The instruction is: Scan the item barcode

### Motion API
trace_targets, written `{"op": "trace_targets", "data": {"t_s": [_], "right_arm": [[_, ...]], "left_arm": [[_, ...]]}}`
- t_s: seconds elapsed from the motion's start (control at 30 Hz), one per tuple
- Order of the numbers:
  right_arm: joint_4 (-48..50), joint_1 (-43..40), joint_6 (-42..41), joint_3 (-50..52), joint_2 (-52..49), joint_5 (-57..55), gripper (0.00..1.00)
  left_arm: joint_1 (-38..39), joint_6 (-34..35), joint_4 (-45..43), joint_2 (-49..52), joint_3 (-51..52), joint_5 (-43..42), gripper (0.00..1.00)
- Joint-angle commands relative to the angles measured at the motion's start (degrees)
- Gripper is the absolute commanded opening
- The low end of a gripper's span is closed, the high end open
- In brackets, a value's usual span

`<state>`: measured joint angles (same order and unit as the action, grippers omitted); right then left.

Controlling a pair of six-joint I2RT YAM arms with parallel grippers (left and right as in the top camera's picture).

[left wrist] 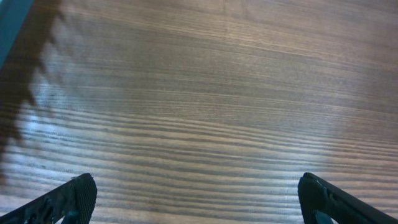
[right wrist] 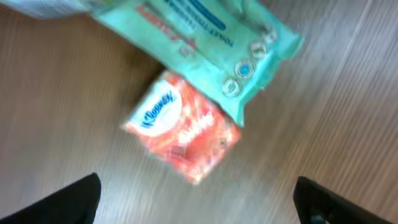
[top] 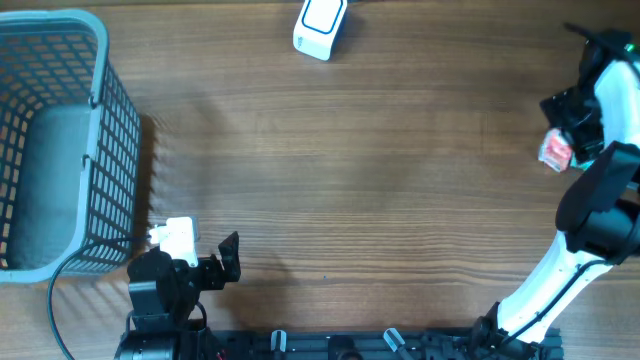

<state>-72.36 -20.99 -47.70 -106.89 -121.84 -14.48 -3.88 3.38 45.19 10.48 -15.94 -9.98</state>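
Right wrist view puts the right gripper (right wrist: 196, 186) over the table (right wrist: 56, 124) with its fingers spread wide and nothing pinched between them; the red tissue pack (right wrist: 180, 127) lies flat just ahead of the claw, its long axis skewed diagonally to the line between the fingers, its upper edge touching a teal wipes packet (right wrist: 205, 43); a clean pinch probably calls for a wrist turn first. Seen from overhead, this pack sits at the right edge of the scene, while the white scanner (top: 322, 28) rests at the far edge near the middle, so the carry would run left and far. The left gripper (left wrist: 196, 180), also spread and empty, waits near the basket (top: 60, 140), well apart; the right arm is plainly nearer.
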Motion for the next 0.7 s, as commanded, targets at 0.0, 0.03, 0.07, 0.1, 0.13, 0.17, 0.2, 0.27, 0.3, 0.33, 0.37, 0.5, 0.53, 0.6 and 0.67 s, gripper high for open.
{"op": "trace_targets", "data": {"t_s": [0.0,0.03,0.07,0.1,0.13,0.17,0.2,0.27,0.3,0.33,0.37,0.5,0.53,0.6,0.67], "right_arm": [[-5.38,0.13,14.45,-13.14,14.69,8.79,1.00],[-6.23,0.13,19.50,-14.38,19.19,12.20,1.00],[-7.30,0.13,22.16,-14.40,22.10,13.25,1.00],[-10.19,0.13,24.92,-14.40,26.01,13.16,1.00],[-13.57,0.13,27.43,-14.40,30.99,12.83,1.00],[-16.04,0.13,27.85,-14.40,34.95,12.87,1.00],[-17.77,0.13,27.80,-14.40,39.47,12.90,1.00],[-18.99,0.13,24.85,-14.40,48.28,13.07,1.00],[-18.82,0.13,24.33,-14.40,51.76,13.09,1.00],[-18.84,0.13,24.33,-14.40,54.84,13.09,1.00],[-18.84,0.13,24.37,-14.40,58.77,13.07,1.00],[-19.47,0.13,26.69,-14.38,70.10,11.56,1.00],[-19.76,0.13,26.93,-14.32,71.82,11.67,1.00],[-19.76,0.13,27.10,-14.27,74.34,12.57,1.00],[-19.76,0.13,32.61,-14.27,75.60,14.51,1.00]], "left_arm": [[-0.37,0.52,-0.11,-0.35,-0.02,-0.68,1.00],[-0.37,0.52,-0.11,-0.35,-0.02,-0.70,1.00],[-0.37,0.52,-0.11,-0.35,-0.02,-0.68,1.00],[-0.37,0.52,-0.13,-0.35,-0.02,-0.68,1.00],[-0.37,0.52,-0.11,-0.35,-0.02,-0.68,1.00],[-0.37,0.52,-0.11,-0.35,-0.02,-0.68,1.00],[-0.37,0.52,-0.11,-0.35,-0.02,-0.68,1.00],[-0.37,0.52,-0.11,-0.35,-0.02,-0.68,1.00],[-0.37,0.52,-0.11,-0.35,-0.02,-0.68,1.00],[-0.37,0.52,-0.09,-0.35,-0.02,-0.68,1.00],[-0.37,0.52,-0.11,-0.35,-0.02,-0.68,1.00],[-0.37,0.52,-0.11,-0.35,-0.02,-0.68,1.00],[-0.37,0.52,-0.11,-0.35,-0.02,-0.68,1.00],[-0.37,0.52,-0.11,-0.35,-0.02,-0.68,1.00],[-0.37,0.52,-0.11,-0.35,-0.02,-0.70,1.00]]}}
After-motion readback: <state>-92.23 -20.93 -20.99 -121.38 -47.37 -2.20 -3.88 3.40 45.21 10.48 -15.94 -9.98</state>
